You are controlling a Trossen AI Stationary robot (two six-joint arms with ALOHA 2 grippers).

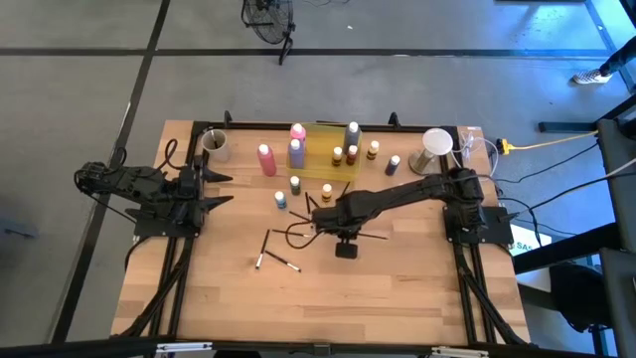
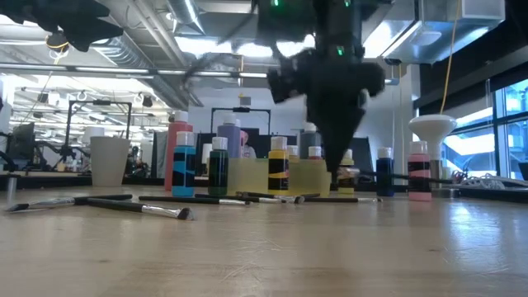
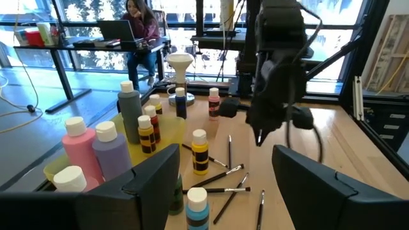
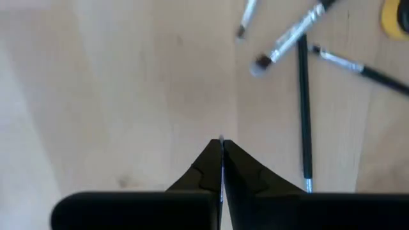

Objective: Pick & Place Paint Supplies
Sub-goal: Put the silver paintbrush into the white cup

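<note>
Thin dark brushes (image 1: 281,264) (image 4: 304,108) lie flat on the wooden table (image 1: 397,288), in front of small white-capped paint bottles (image 1: 295,185) (image 2: 278,169) and tall pink (image 1: 266,159), purple (image 1: 296,152) and grey (image 1: 353,134) squeeze bottles. My right gripper (image 1: 331,221) (image 2: 334,171) (image 4: 221,144) points down, raised over the table's middle, shut; a thin brush is held between its fingers. The nearest other brush lies on the wood beside it, apart from it. My left gripper (image 1: 221,189) (image 3: 227,163) waits open at the left side.
A translucent yellow tray (image 1: 328,164) stands at the back centre among the bottles. Pale cups stand at the back left (image 1: 216,143) and back right (image 1: 435,142). Bare wood stretches along the near half of the table. A person sits at a desk in the room beyond (image 3: 142,25).
</note>
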